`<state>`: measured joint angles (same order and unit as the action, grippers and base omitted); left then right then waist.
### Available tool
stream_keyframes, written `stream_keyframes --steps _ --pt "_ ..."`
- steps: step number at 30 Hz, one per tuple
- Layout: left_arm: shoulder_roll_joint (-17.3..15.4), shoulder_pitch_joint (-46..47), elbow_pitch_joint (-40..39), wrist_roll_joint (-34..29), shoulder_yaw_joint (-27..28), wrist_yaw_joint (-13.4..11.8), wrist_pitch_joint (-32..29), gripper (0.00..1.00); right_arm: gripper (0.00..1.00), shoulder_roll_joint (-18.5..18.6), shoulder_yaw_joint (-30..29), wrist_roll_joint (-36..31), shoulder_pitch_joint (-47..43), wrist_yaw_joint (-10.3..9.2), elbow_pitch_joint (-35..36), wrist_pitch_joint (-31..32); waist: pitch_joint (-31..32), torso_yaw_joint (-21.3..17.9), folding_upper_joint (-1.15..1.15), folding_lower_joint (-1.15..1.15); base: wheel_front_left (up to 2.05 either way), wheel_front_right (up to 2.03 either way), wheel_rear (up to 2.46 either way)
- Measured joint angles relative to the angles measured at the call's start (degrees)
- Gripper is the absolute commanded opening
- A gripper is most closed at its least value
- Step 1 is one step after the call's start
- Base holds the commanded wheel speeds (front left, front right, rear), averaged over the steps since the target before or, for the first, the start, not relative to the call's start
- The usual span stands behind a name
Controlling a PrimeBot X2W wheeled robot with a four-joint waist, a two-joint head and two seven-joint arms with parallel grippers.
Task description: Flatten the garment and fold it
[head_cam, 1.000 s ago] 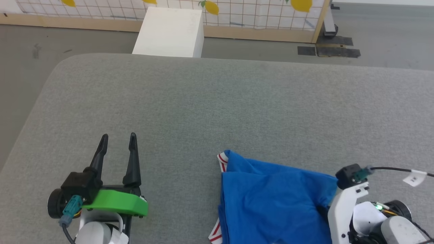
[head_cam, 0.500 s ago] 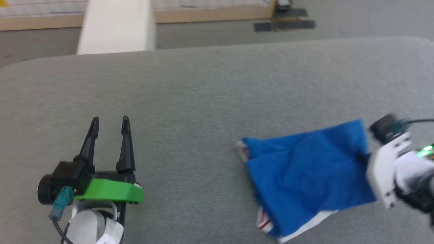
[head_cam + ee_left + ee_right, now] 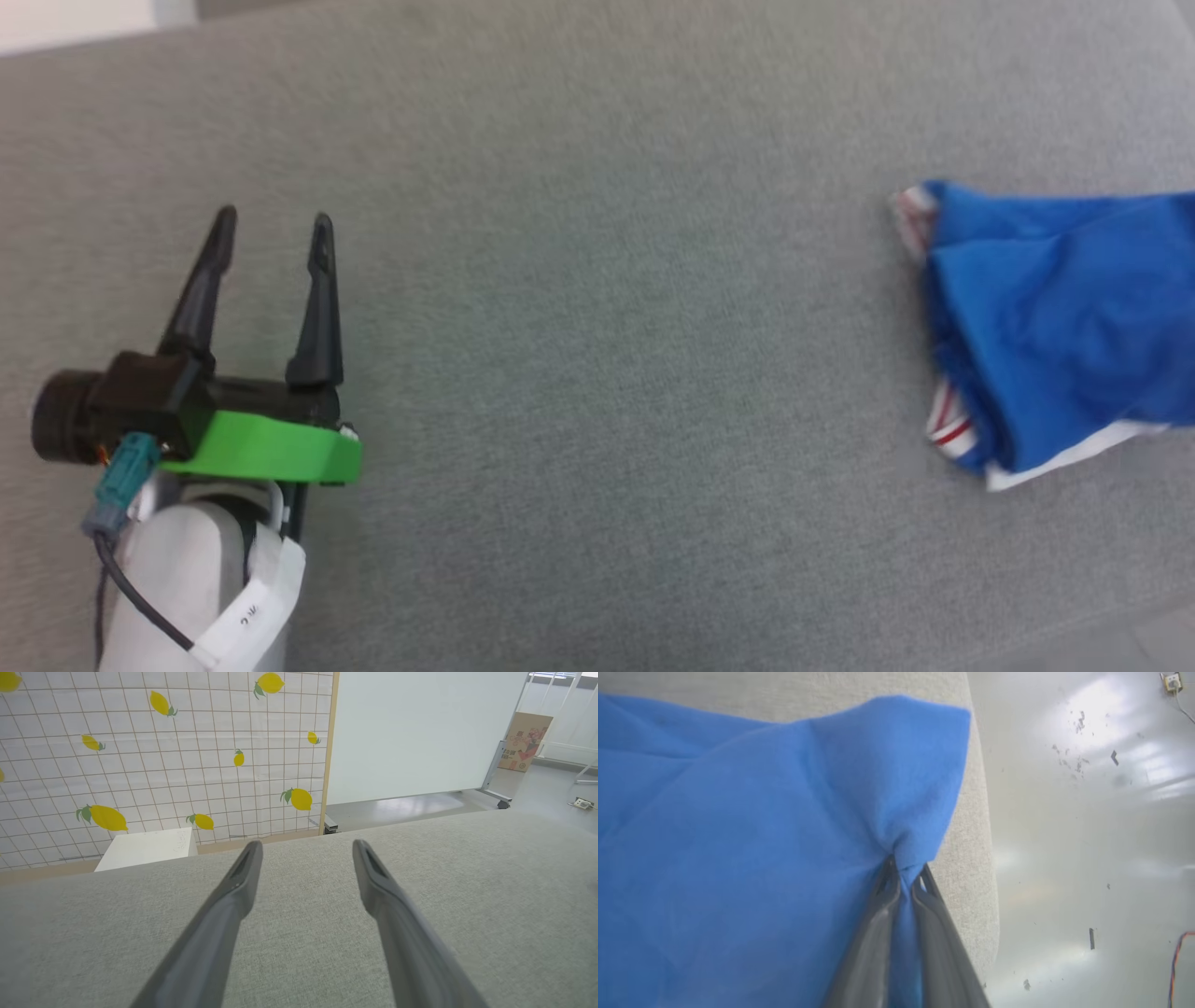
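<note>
Garment [image 3: 1055,317] runs past head view's right edge; right hand [image 3: 906,867] pinches it.

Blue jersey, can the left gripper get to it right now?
Probably yes: the left gripper is open and only bare grey padded surface lies between it and the blue jersey, though it is a long sideways reach.

Wide free middle
Grey desk [image 3: 607,327] lies bare between the left fingers [image 3: 317,308] and the bunched garment [image 3: 1055,317] at right.
</note>
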<state>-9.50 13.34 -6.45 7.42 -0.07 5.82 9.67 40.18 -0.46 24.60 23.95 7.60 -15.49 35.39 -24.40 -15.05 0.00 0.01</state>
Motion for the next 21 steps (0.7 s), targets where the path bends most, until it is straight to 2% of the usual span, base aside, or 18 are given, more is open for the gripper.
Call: stream_keyframes --steps 6,15,16,17,21 --pt "-1.92 1.03 -4.09 -1.43 0.27 0.0 -2.64 1.0 0.0 -0.32 -6.68 -4.06 4.3 0.01 -7.35 -4.3 -6.58 -1.66 0.0 0.0 0.0 0.0 0.0" --pt "-4.07 1.13 -9.89 -1.9 1.57 -0.35 -5.13 1.0 0.0 -2.87 -15.28 -10.74 11.87 0.01 -16.33 -9.23 -14.27 -2.43 0.0 0.01 0.0 0.0 0.0" --pt "-4.25 1.13 -10.45 -1.9 1.57 -0.4 -5.42 1.0 0.41 -3.23 -15.96 -11.38 12.42 0.01 -17.03 -9.58 -14.78 -2.48 0.0 0.01 0.0 0.0 0.0" --pt "-4.49 1.13 -11.07 -1.91 1.59 -0.4 -5.65 1.0 1.0 -3.43 -16.4 -12.56 12.91 0.01 -17.79 -9.78 -15.33 -2.55 0.0 0.01 0.0 0.0 0.0" --pt "-4.9 1.13 -12.78 -1.91 1.7 -0.6 -6.14 1.0 1.0 -4.16 -18.68 -15.59 14.84 0.0 -19.85 -12.12 -16.7 -2.89 0.0 0.0 0.0 0.0 0.0"
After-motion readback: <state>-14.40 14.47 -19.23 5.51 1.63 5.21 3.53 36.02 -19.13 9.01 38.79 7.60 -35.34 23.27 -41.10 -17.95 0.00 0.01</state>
